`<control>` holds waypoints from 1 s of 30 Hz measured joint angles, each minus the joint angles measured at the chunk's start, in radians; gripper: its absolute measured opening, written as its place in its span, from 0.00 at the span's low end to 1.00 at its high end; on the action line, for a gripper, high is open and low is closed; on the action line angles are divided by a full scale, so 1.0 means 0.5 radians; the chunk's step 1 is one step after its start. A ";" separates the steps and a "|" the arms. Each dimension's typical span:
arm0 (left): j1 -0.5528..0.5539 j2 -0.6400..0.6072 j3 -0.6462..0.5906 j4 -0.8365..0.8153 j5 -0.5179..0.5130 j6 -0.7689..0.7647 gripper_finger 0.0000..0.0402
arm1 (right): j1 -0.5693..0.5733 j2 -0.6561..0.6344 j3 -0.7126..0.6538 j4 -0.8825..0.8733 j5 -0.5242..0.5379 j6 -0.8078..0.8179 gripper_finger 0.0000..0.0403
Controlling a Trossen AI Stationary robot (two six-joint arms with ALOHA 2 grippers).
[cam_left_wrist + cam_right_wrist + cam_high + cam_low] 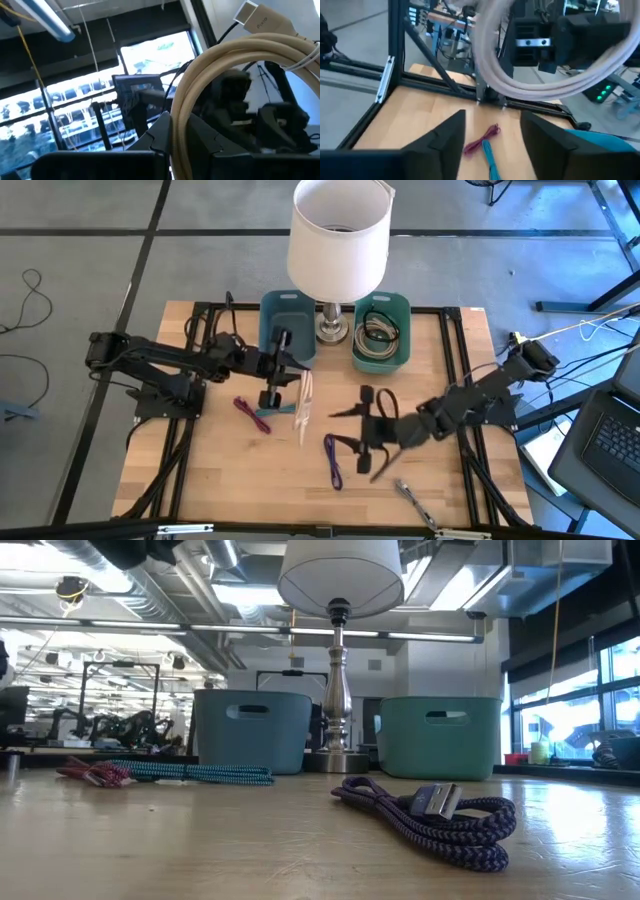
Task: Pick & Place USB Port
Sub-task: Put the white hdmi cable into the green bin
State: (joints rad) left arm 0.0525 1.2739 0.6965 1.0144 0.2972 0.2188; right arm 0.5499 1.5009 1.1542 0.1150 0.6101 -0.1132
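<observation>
Left gripper: I see my left gripper [287,380] raised over the table in front of the blue bin, fingers clenched on a cream cable [303,406]; in the left wrist view the cream loop [200,85] arcs up between the dark fingers, its flat plug up near the picture's top.

Right gripper: my right gripper [352,430] hangs over the middle of the table, pointing toward the left arm, fingers spread with nothing between them; its wrist view looks between the two fingers at the wood.

Cream cable: hanging off the table, in a bundle below the left gripper; it also shows large in the right wrist view [520,85].

Purple cable: a braided purple cable [333,461] lies coiled on the wood just beside the right gripper; in the low view its plug [436,802] rests on top of the coil.

Red and teal cable: lying flat on the table [252,414] under the left arm.

Bins: blue bin [270,315] and green bin [402,360] at the far edge, lamp [338,240] between them; a beige cable and a black cable lie coiled in the green one.
</observation>
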 joint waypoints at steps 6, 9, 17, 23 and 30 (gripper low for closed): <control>-0.002 -0.001 0.053 -0.110 0.043 0.003 0.08 | -0.157 0.054 0.000 0.250 -0.345 -0.020 0.62; -0.001 -0.001 0.053 -0.112 0.040 0.005 0.08 | -0.191 0.104 0.000 0.369 -0.447 -0.059 0.62; -0.002 -0.001 0.053 -0.111 0.040 0.007 0.08 | -0.250 0.254 0.000 0.736 -0.686 -0.112 0.56; -0.002 -0.001 0.053 -0.113 0.040 0.007 0.08 | -0.298 0.353 0.066 0.893 -0.829 -0.156 0.53; -0.002 -0.001 0.053 -0.120 0.046 0.008 0.08 | -0.347 0.566 0.390 0.655 -0.896 -0.162 0.53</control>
State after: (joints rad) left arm 0.0515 1.2736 0.7231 0.9544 0.3203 0.2230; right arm 0.3763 1.7838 1.3493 0.4423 0.1623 -0.1944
